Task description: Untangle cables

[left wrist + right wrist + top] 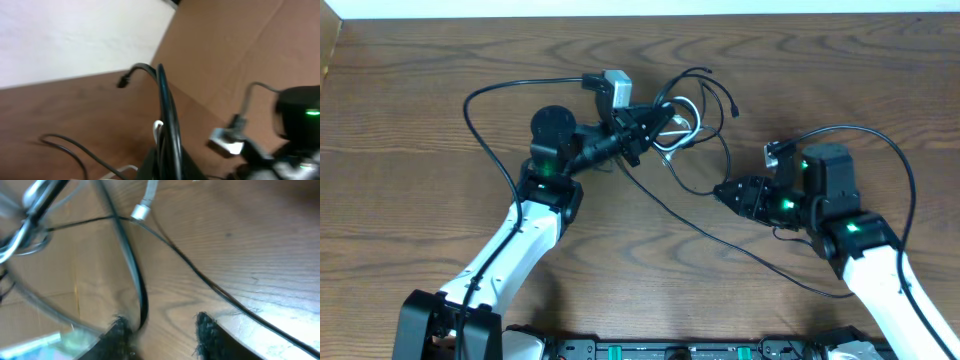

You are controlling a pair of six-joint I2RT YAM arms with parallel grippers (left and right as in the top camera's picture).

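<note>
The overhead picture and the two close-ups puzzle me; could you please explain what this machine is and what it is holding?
It is two robot arms at a wooden table. One picture looks down from above; the close-ups come from a camera on each wrist. Thin cables, mostly black and one white, lie tangled between the arms. The left arm's fingers are shut on black cables. The right arm's fingers stand apart, with a black cable between them, not closed on it.

The left arm [520, 235] reached forward and rightward, its left hand [660, 115] clamped shut. The right arm [880, 270] bent inward, the right hand [728, 192] pointing left, fingers [205, 330] apart.
</note>
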